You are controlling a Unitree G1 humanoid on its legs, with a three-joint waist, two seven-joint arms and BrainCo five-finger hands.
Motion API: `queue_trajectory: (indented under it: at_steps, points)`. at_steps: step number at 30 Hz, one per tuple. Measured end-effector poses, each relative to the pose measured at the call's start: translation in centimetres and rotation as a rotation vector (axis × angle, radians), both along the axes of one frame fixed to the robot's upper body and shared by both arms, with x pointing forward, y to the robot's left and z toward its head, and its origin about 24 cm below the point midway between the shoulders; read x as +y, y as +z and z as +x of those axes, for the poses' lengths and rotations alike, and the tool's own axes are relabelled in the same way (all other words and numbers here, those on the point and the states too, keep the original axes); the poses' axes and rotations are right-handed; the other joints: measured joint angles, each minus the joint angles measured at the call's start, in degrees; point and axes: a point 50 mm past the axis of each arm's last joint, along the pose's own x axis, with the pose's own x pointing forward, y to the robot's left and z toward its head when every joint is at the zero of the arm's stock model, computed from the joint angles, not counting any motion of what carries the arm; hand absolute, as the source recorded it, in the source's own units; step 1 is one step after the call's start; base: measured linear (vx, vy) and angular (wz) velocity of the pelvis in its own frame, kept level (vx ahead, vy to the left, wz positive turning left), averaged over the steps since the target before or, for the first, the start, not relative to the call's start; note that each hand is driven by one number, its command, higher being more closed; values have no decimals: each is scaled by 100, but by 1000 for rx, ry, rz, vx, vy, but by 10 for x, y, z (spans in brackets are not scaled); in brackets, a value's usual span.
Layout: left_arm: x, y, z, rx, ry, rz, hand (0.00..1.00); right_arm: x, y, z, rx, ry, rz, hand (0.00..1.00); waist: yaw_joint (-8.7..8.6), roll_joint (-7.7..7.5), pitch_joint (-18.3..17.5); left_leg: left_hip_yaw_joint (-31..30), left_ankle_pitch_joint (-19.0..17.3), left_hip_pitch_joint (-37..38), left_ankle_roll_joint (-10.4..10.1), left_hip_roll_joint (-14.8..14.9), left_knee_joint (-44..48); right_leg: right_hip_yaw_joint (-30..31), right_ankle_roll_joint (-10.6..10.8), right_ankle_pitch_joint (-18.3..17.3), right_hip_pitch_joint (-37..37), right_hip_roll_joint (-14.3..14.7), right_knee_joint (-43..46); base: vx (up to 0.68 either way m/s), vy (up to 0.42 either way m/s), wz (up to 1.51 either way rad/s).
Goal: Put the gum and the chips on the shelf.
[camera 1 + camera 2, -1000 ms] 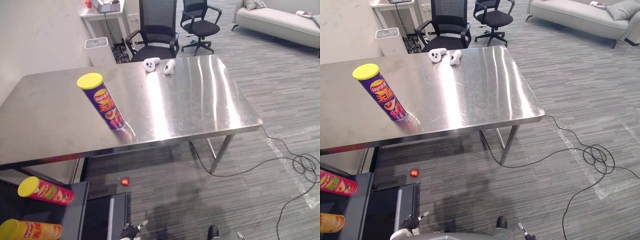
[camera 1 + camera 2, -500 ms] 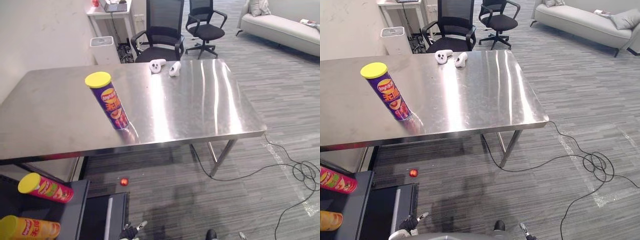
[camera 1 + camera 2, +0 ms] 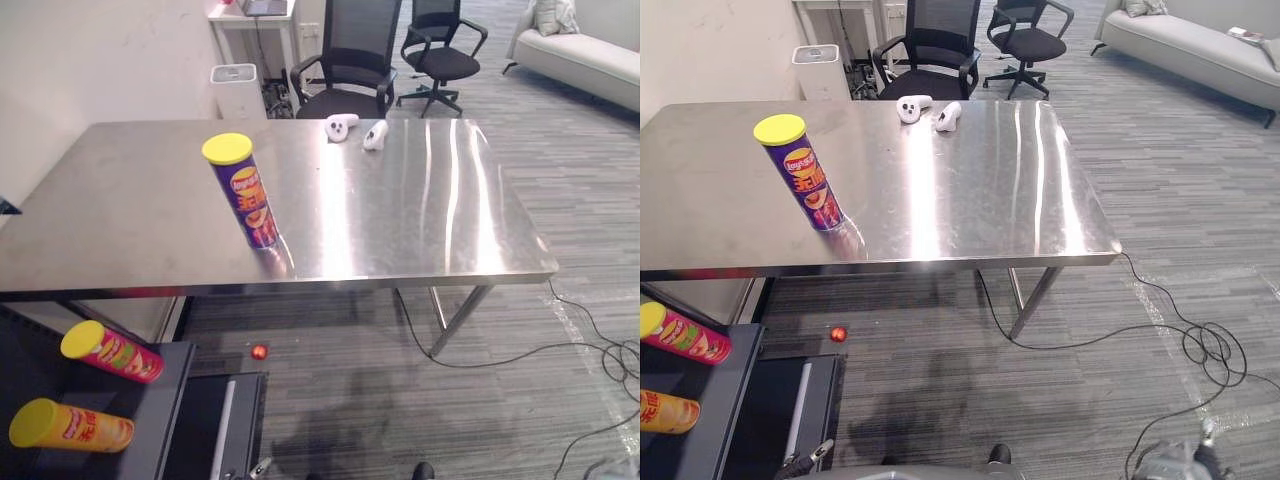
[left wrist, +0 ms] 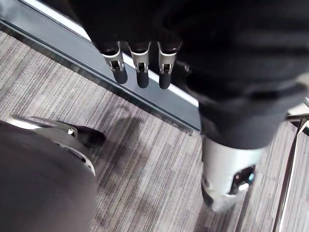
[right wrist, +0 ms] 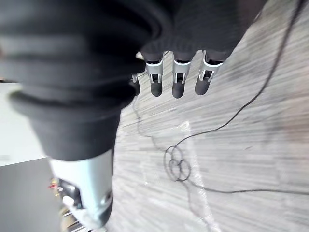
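A purple chips can (image 3: 245,192) with a yellow lid stands upright on the steel table (image 3: 120,210), near its front edge. Low at the left is a dark shelf (image 3: 165,400) with a red can (image 3: 110,352) and an orange can (image 3: 72,427) standing on it. My left hand (image 4: 140,67) hangs beside my body over the floor, fingers straight and holding nothing. My right hand (image 5: 176,77) also hangs low over the carpet, fingers relaxed and empty. Both hands are far below the table top.
Two white controllers (image 3: 355,128) lie at the table's far edge. Behind it stand two black office chairs (image 3: 350,60) and a white bin (image 3: 237,85); a sofa (image 3: 590,50) is at the far right. A small red ball (image 3: 260,351) lies under the table.
The camera has turned, so the whole scene has slid to the right and more of the shelf shows. The chips can and the shelf cans have not moved.
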Motion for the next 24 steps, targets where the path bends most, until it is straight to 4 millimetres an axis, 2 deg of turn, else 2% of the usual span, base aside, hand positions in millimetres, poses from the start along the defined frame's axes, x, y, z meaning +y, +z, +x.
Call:
queue_trajectory:
  at_steps: [2, 5, 7, 8, 9, 11, 13, 17, 18, 20, 24]
  points:
    - [0, 0, -4, 11, -2, 3, 0, -18, 33, 25, -68, -24, -127, 0, 1, -11, -33, -12, 2, -14, 3, -8, 14, -1, -2, -1, 1, -8, 1, -17, -9, 1]
    - [0, 0, -6, 17, -8, 8, 0, -31, 68, 46, -108, -6, -258, 0, 21, -12, -57, -28, 8, -26, 5, -21, 18, -2, -14, -8, -9, -17, 1, -25, -7, 2]
    - [0, 0, -7, 17, -31, 20, 0, -37, 109, 67, -100, 84, -450, 0, 20, 2, -127, -34, 19, -132, 8, -42, 33, 4, -17, -6, -107, -35, 4, -16, -1, 0]
    - [0, 0, -7, 16, -34, 21, 0, -36, 118, 73, -108, 106, -493, 0, 14, 3, -128, -35, 24, -140, 10, -45, 33, 4, -18, -5, -116, -37, 6, 0, 0, 0]
    - [0, 1, -6, 19, -59, 26, 0, -30, 145, 90, -146, 163, -615, 0, 20, 7, -130, -34, 25, -143, 10, -43, 40, 7, -18, -5, -133, -37, 27, 0, 0, 0]
    - [-1, 1, -5, 17, -73, 29, 0, -22, 165, 104, -197, 213, -695, 0, 31, 8, -133, -22, 25, -145, 10, -43, 41, 21, -18, -5, -149, -37, 36, -7, -8, -4]
    - [-1, 1, -3, 11, -92, 32, 0, -3, 189, 123, -243, 328, -813, 0, 59, 9, -133, -1, 25, -149, 10, -43, 42, 42, -19, -4, -168, -38, 43, -11, -7, -5]
    - [-2, 3, 3, -10, -119, 35, 0, 28, 211, 146, -266, 522, -979, 0, 190, 3, -134, -2, 25, -147, 10, -43, 45, 38, -19, -4, -165, -40, 48, 0, 0, 0]
    - [-2, 3, 3, -12, -120, 34, 0, 33, 213, 150, -265, 555, -997, 0, 200, 2, -134, -6, 25, -147, 10, -43, 47, 34, -19, -4, -162, -41, 48, 0, 0, 0]
    - [-2, 3, 2, -13, -123, 28, 0, 57, 218, 164, -291, 696, -1057, 0, 252, 1, -133, -18, 25, -148, 10, -44, 51, 14, -19, -4, -154, -42, 48, 0, 0, 0]
    - [-2, 3, 0, -13, -126, 22, 0, 82, 218, 177, -332, 874, -1093, 0, 319, -13, -125, -107, 25, -148, 10, -49, 65, -44, -18, -4, -102, -46, 49, -10, -10, 9]
